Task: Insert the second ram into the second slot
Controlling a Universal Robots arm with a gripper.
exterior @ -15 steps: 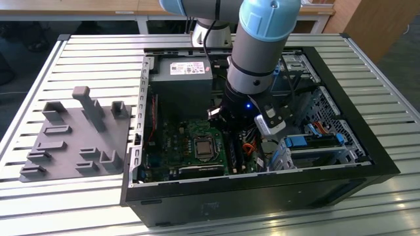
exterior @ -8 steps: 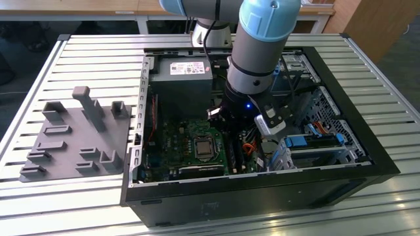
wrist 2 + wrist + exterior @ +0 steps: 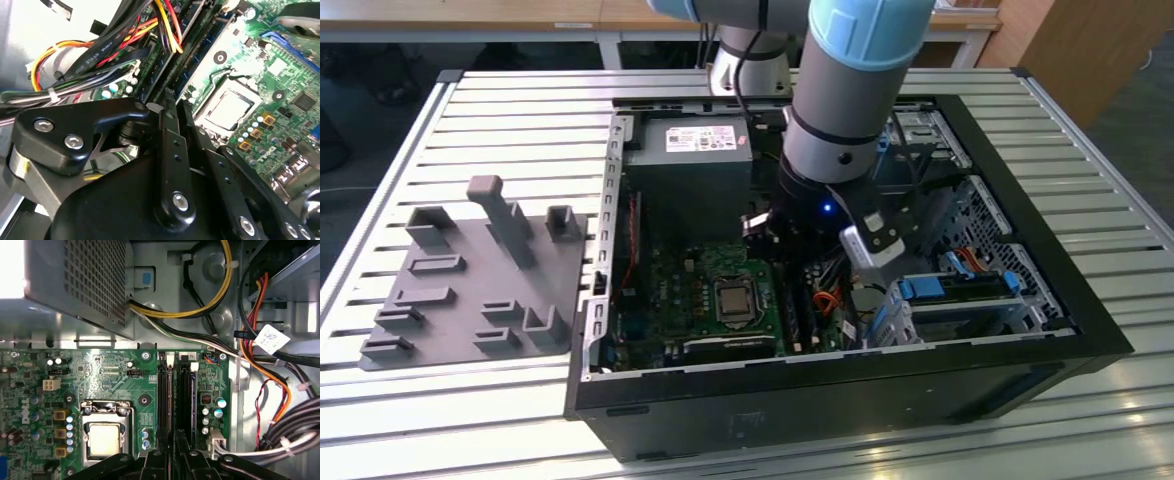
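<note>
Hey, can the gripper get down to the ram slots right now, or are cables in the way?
Probably yes. The gripper hangs right over the ram slots, and the cables run off to one side, not across them.

Workshop or robotics lab — you are looking at an open computer case on a slatted metal workbench, a grey moulded fixture tray beside it, wooden-topped tables behind — a bench setting, not a home.

Bright overhead glare on the slatted table (case interior shadowed).
</note>
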